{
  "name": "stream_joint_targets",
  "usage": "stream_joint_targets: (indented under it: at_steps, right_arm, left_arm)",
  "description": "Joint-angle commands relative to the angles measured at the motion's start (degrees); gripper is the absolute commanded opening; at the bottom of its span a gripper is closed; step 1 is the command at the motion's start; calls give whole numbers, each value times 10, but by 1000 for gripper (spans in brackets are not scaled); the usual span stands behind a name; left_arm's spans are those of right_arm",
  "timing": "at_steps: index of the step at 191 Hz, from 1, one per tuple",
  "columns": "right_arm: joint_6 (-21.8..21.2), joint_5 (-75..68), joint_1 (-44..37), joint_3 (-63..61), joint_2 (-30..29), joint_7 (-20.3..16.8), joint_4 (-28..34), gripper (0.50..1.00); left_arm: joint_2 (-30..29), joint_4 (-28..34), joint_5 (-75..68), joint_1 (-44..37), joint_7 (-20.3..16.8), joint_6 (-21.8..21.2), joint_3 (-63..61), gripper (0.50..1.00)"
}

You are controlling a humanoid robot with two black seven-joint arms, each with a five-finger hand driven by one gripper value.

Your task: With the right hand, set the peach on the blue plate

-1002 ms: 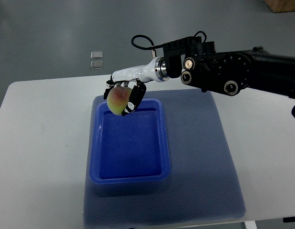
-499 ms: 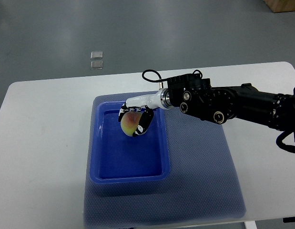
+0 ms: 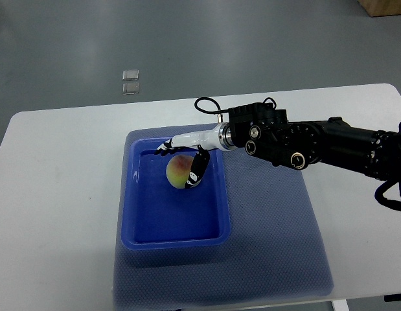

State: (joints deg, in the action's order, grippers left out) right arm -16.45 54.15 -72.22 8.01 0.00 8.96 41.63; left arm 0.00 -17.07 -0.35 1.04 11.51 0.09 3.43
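Note:
The peach [image 3: 178, 172], yellow-green with a red blush, sits on the floor of the blue plate [image 3: 148, 220], a deep rectangular tray, in its far half. My right hand [image 3: 181, 159] reaches in from the right and hovers over the peach. Its fingers [image 3: 164, 148] are spread and lifted clear of the fruit's upper left. The black-tipped thumb [image 3: 197, 171] stands against the peach's right side. The hand is open and holds nothing. The left arm is out of the picture.
The blue plate lies on a dark blue mat [image 3: 271, 240] covering the middle of the white table [image 3: 57, 194]. My black forearm [image 3: 317, 146] crosses above the mat's far right part. Two small clear squares [image 3: 131, 81] lie on the grey floor beyond the table.
The right hand carried the peach from above the plate's far rim down into the plate. Its fingers then uncurled from the fruit, which now rests on the plate's floor.

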Motion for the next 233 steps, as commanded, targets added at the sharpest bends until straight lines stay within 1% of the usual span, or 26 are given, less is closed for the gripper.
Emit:
stream_joint_targets:
  at_steps: [1, 10, 11, 19, 29, 30, 41, 53, 63, 70, 79, 80, 84, 109, 134, 148, 160, 161, 167, 179, 190, 212, 233]
  right_arm:
    - [0, -4, -21, -20, 0, 0, 2, 930]
    - [0, -4, -21, -20, 0, 0, 2, 930]
    - [-2, -4, -27, -50, 0, 0, 3, 930]
    - [-4, -4, -28, -77, 0, 0, 4, 930]
    - [-4, -4, -28, -77, 0, 0, 4, 930]
    - [-4, -4, -31, -112, 0, 0, 5, 930]
    - [-2, -4, -28, -156, 1, 2, 6, 930]
    - [1, -10, -17, -219, 19, 3, 6, 930]
    - [4, -29, 16, -274, 37, 6, 6, 930]
    - [5, -55, 53, -325, 54, 7, 6, 930]
    - [5, -55, 53, -325, 54, 7, 6, 930]
    - [5, -90, 97, -396, 69, 8, 6, 930]
    - [5, -98, 104, -414, 70, 7, 6, 930]
    - [12, -182, 211, -584, 74, 10, 0, 932]
    - [12, -296, 288, -701, 69, 11, -3, 932]
    - [11, -369, 318, -726, 66, 11, -3, 932]
    - [11, -378, 321, -726, 66, 11, -3, 932]
    - [10, -414, 328, -726, 62, 11, -3, 932]
    - [10, -428, 329, -727, 57, 11, -3, 932]
    - [10, -431, 330, -727, 55, 11, -3, 930]
    - [8, -442, 339, -732, 42, 25, -2, 932]
    - [6, -442, 348, -731, 39, 51, -2, 932]
    - [8, -442, 350, -731, 39, 52, -2, 932]
  left_arm:
    - [0, 0, 0, 0, 0, 0, 1, 1000]
    - [0, 0, 0, 0, 0, 0, 1, 1000]
    - [0, 0, 0, 0, 0, 0, 1, 1000]
    - [0, 0, 0, 0, 0, 0, 1, 1000]
    - [0, 0, 0, 0, 0, 0, 1, 1000]
    - [0, 0, 0, 0, 0, 0, 1, 1000]
    - [0, 0, 0, 0, 0, 0, 1, 1000]
    - [0, 0, 0, 0, 0, 0, 2, 1000]
    - [0, 0, 0, 0, -1, 0, 2, 1000]
    - [0, 0, 0, 0, -1, 0, 2, 1000]
    - [0, 0, 0, 0, -1, 0, 2, 1000]
    - [0, -1, 0, 0, -1, 0, 2, 1000]
    - [0, -1, 0, -1, -1, 0, 2, 1000]
    - [0, -2, 0, 0, 0, 0, 2, 1000]
    - [0, -1, 0, 0, 0, 0, 1, 1000]
    - [0, -2, 0, 0, 0, 0, 0, 1000]
    - [0, -2, 0, 0, 0, 0, 0, 1000]
    - [0, -5, 0, 0, 0, 0, 0, 1000]
    - [0, -6, 0, 0, 0, 0, 0, 1000]
    - [0, -6, 0, 0, 0, 0, 0, 1000]
    - [0, -6, 0, 0, 0, 0, 0, 1000]
    - [0, -6, 0, 0, 0, 0, 0, 1000]
    - [0, -7, 0, 0, 0, 0, -1, 1000]
